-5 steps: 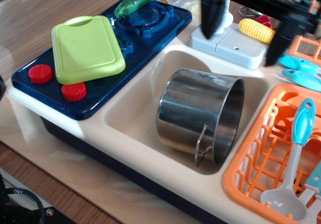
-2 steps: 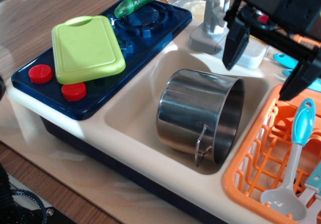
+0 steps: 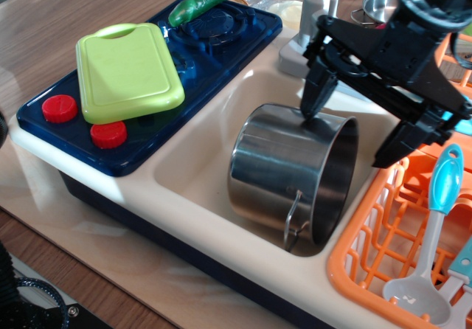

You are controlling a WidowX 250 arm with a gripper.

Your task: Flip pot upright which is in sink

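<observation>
The large shiny steel pot (image 3: 284,170) lies on its side in the cream-white sink (image 3: 199,159), its mouth facing right and its wire loop handle (image 3: 293,222) at the front near the rim. My black gripper (image 3: 346,133) is open above the pot's rim. Its left fingertip (image 3: 310,108) is at the top of the pot wall near the rim. Its right fingertip (image 3: 387,152) is over the sink's right edge by the rack. The open mouth of the pot sits between the two fingers.
An orange dish rack (image 3: 383,233) with a blue-handled spoon (image 3: 435,218) stands right of the sink. A blue stove top (image 3: 169,71) holds a green cutting board (image 3: 125,71), red knobs and a cucumber (image 3: 199,3). The faucet base (image 3: 299,52) and a small steel pot (image 3: 380,4) are behind.
My gripper has come down to the pot's rim. The pot has shifted very slightly.
</observation>
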